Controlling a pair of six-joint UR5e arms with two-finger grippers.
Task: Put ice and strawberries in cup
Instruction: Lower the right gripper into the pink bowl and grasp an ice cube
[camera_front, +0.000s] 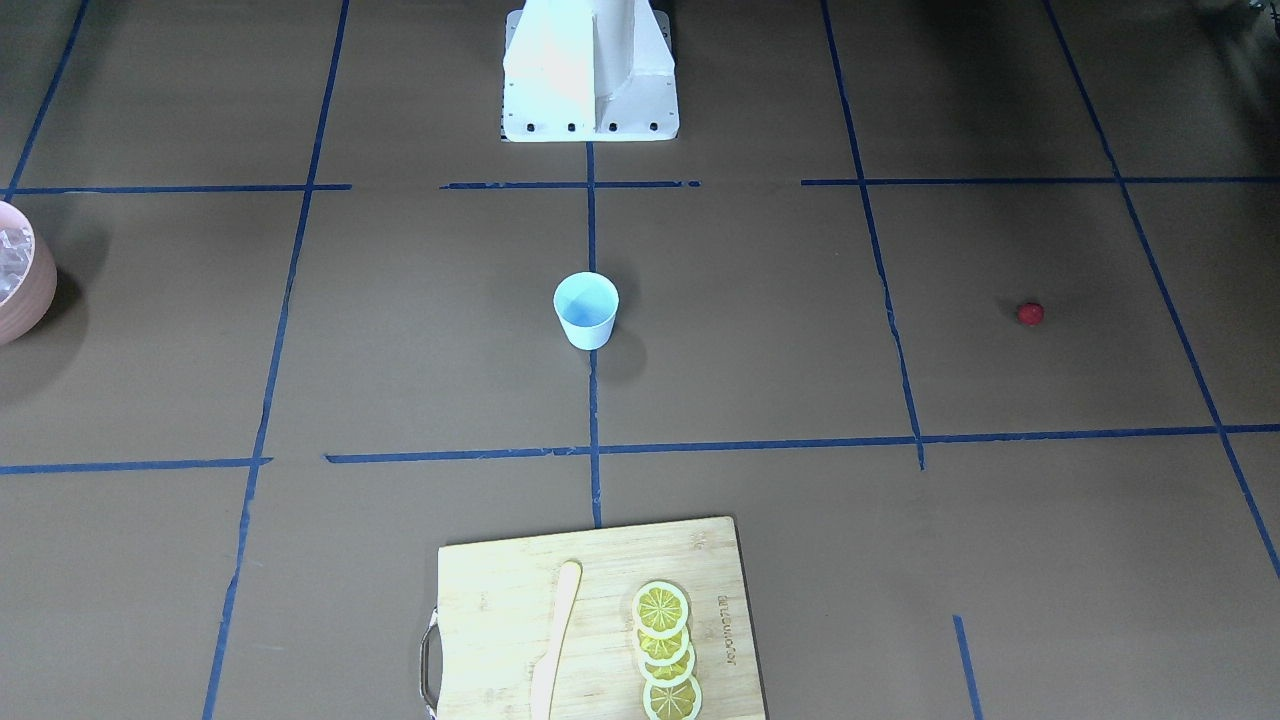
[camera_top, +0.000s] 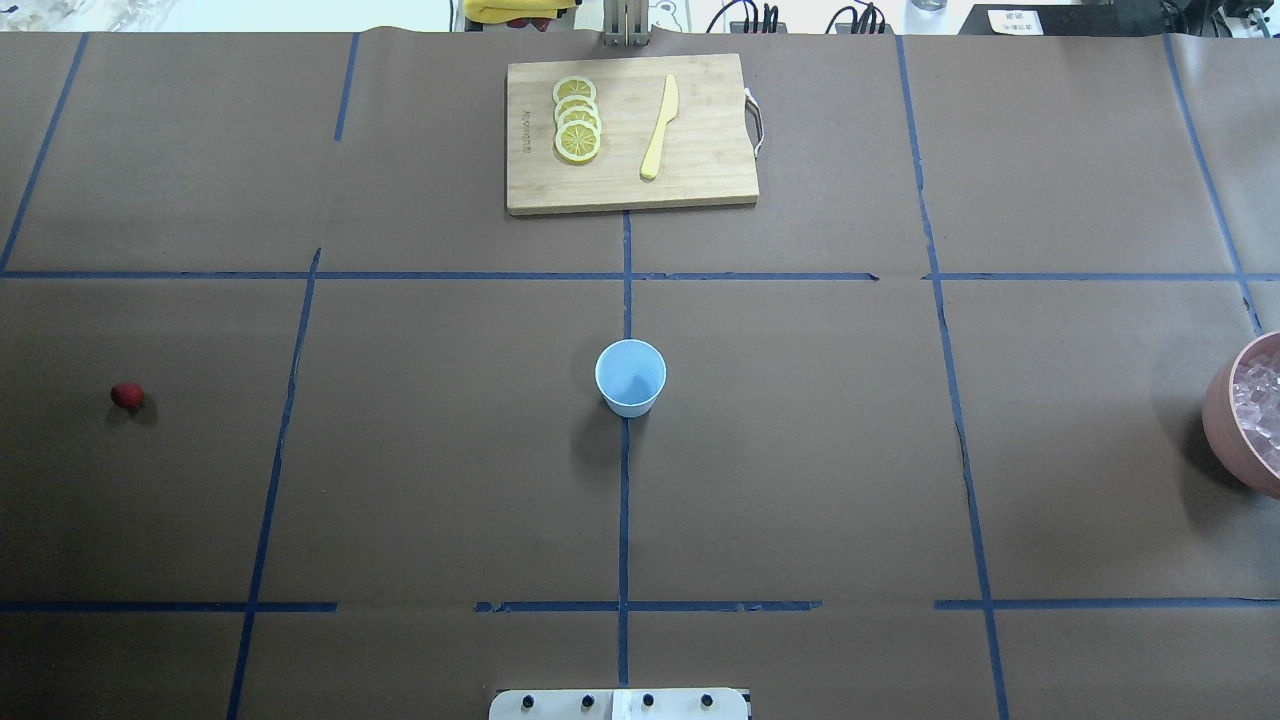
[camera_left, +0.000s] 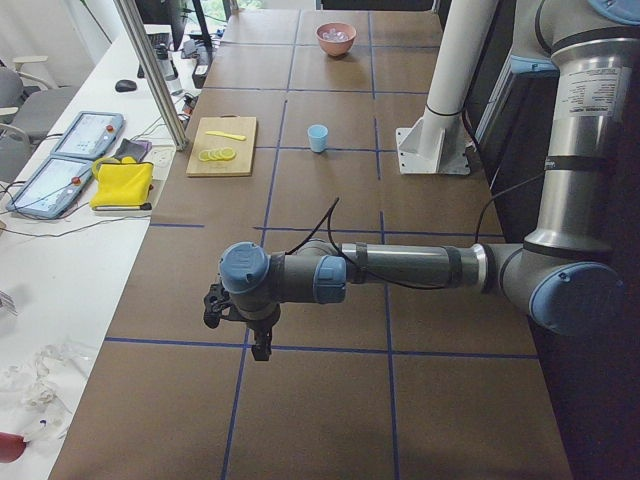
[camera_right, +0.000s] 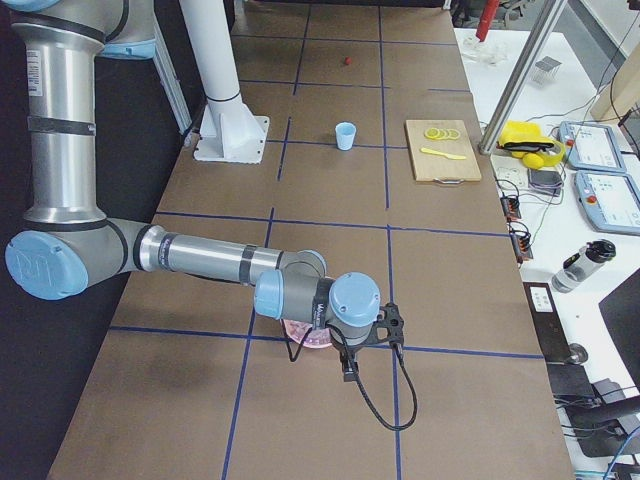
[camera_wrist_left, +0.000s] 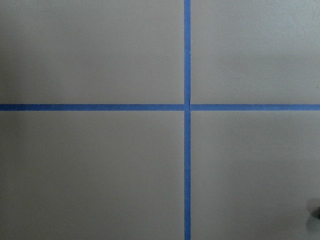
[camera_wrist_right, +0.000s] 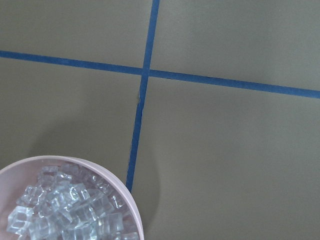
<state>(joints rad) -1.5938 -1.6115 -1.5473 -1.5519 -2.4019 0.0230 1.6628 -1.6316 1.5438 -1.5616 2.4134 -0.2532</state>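
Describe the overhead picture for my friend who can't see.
A blue cup stands in the middle of the table. A red strawberry lies far left, a pink bowl of ice sits at the right edge, and a board with lemon slices and a knife lies at the far side.

Matt brown paper over bench (camera_top: 800, 450), smooth, lined with blue tape (camera_top: 624, 500). Smooth, plastic-looking pale-blue cup (camera_top: 630, 378). Clear, glassy ice (camera_wrist_right: 65, 210) in matt pink bowl (camera_top: 1228, 425). Pale grained-wood cutting board (camera_top: 700, 180). Satin grey metal left arm (camera_left: 400, 268), blue plastic caps.
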